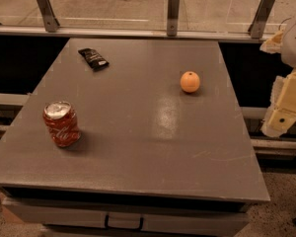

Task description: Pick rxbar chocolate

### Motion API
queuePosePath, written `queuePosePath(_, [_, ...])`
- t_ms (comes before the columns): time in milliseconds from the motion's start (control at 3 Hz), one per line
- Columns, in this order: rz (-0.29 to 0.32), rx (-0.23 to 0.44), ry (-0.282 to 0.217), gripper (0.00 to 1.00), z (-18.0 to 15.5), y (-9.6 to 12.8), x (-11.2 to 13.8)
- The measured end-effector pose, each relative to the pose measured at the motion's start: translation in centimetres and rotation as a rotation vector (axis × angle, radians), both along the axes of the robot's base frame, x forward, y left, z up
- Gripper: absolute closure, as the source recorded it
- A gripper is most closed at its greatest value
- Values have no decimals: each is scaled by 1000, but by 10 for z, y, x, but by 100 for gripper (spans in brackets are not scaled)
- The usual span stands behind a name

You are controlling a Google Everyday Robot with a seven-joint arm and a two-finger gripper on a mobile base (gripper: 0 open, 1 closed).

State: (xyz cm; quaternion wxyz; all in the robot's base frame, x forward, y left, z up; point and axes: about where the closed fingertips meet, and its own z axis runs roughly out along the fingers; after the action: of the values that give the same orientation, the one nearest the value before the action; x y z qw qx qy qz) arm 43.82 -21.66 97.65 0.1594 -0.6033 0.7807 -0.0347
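Note:
The rxbar chocolate (93, 58) is a small flat black wrapped bar lying at the far left of the grey table (138, 147). My gripper (282, 113) hangs at the right edge of the view, beyond the table's right side and far from the bar. Nothing shows in it.
A red soda can (62, 124) stands upright at the near left of the table. A round orange fruit (190, 81) sits at the far right. A railing with metal posts (173, 13) runs behind the table.

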Motion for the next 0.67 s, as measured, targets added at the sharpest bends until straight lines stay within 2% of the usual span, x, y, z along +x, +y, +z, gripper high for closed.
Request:
queuePosePath(333, [0, 0, 0, 0, 0, 0, 0])
queuePosePath(667, [49, 38, -11, 0, -3, 27, 17])
